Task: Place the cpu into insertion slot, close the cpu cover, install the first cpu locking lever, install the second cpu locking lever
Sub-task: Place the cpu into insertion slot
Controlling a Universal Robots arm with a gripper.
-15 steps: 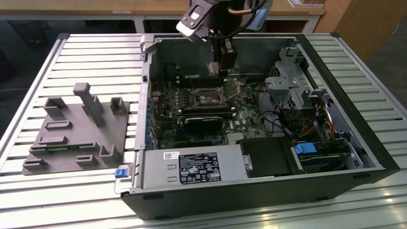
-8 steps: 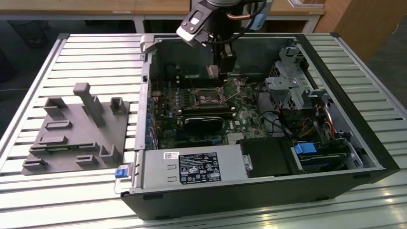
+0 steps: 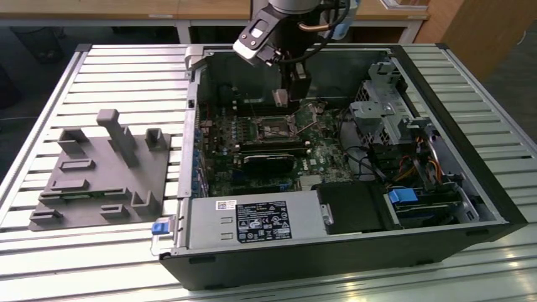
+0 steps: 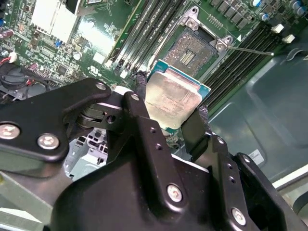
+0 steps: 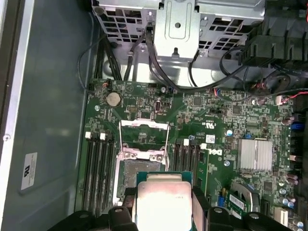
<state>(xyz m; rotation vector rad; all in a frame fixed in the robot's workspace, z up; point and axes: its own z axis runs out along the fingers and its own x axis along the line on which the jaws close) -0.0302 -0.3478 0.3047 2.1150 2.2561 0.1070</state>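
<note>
Pincer [image 4: 171, 102] at the end of my arm was clamped on the cpu [image 4: 174, 94], one black finger against each of two opposite edges, so the pale metal top faced the camera. In the exterior view it hung inside the open case [image 3: 491, 189], above the motherboard [image 3: 323, 157]. From both wrist views I judged the chip to be in the air, near the insertion slot [image 5: 138, 174] but not yet in it.

The cpu cover [image 5: 143, 123] stood swung up and left the socket's dark centre bare. A thin wire-like rod, which I took to be a locking lever [image 4: 248, 49], lay out to one side.

To do this step well, I reckoned the chip had to be squared to the socket's rim and kept level. It should then be lowered straight and let go without any push, because a tilted corner could catch on the frame.

The chip's lid was a dull brushed silver with rounded corners, on a thin green-edged base. The socket had a black-and-silver rim with bright screw heads at its corners. Long narrow black memory slots [image 5: 98, 173] ran alongside it, and a ribbed silver heatsink [image 5: 255, 154] sat further off on the green board.
</note>
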